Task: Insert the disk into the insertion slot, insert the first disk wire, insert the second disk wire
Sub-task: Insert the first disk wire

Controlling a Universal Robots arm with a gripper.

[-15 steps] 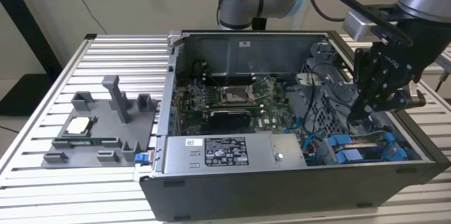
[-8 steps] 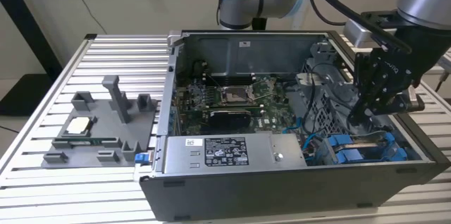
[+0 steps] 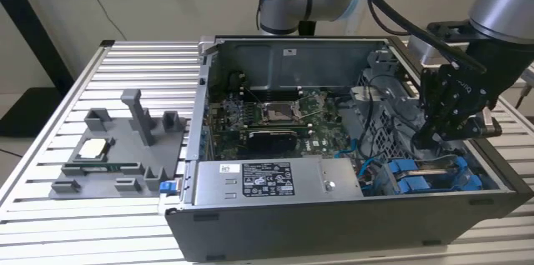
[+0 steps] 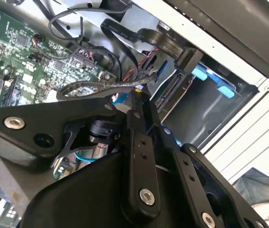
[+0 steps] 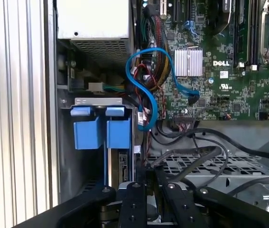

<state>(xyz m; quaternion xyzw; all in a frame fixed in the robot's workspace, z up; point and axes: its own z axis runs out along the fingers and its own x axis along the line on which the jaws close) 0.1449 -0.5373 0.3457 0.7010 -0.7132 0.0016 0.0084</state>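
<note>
The black metal gripper (image 4: pixel 138 95) is pinched tight on the end of a black woven wire (image 4: pixel 96 87), inside the open grey metal computer box (image 3: pixel 334 227). Near it, the flat silver-grey disk (image 5: pixel 123 166) in its blue plastic frame sits in the narrow dark grey slot (image 5: pixel 77 168)

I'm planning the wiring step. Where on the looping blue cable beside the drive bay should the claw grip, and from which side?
Probably the blue cable at the bend nearest the drive bay, coming through the open side of the case: that stretch looks clear of the motherboard, while other wires crowd its far loop.
</note>
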